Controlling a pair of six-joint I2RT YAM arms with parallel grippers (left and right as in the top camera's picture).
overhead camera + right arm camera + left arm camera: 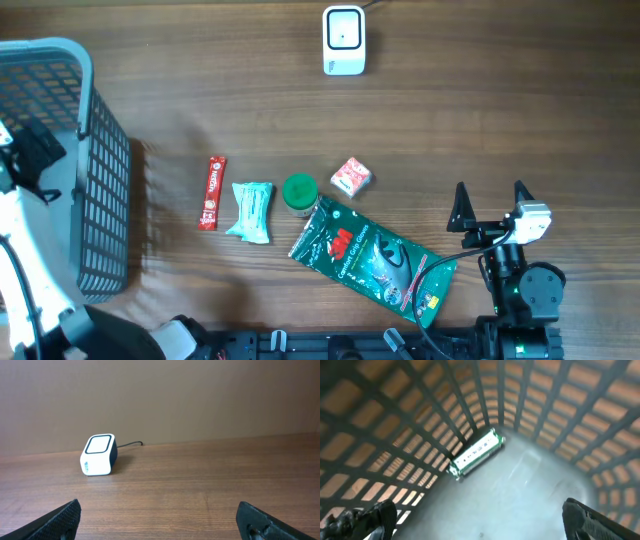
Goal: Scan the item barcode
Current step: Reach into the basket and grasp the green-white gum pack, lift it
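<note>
White barcode scanner (344, 40) at top centre of the overhead frame, upright on the brown wooden worktop (500, 90), with a dark cable off its top edge; in the right wrist view the same scanner (98, 455) left of centre, window face tilted upward, well apart from everything else. Goods for scanning in a loose row across the lower middle of the overhead frame: red snack bar (212, 192) furthest left, lying lengthwise up and down; pale teal packet (251, 211) just beside it to the right; green-lidded tub (299, 193) next, right against the upper left corner of a large dark green bag (375, 260) slanting down toward the lower right; small red-and-white box (351, 177) near the tub's upper right, apart from it. Grey mesh basket (100, 150) along the left edge of the frame. Inside, seen from the left wrist, a green-and-white packet (476, 453) flat on the basket floor, close to the foot of the mesh wall (395, 420). Left gripper (477, 510) above the basket's inside, fingers spread wide at the two lower corners of that view, nothing between them. Right gripper (490, 190) at lower right of the overhead frame, above the worktop, pointing toward the top of the frame, likewise spread wide and holding nothing, with bare wood between its fingers in the right wrist view (159, 507).
</note>
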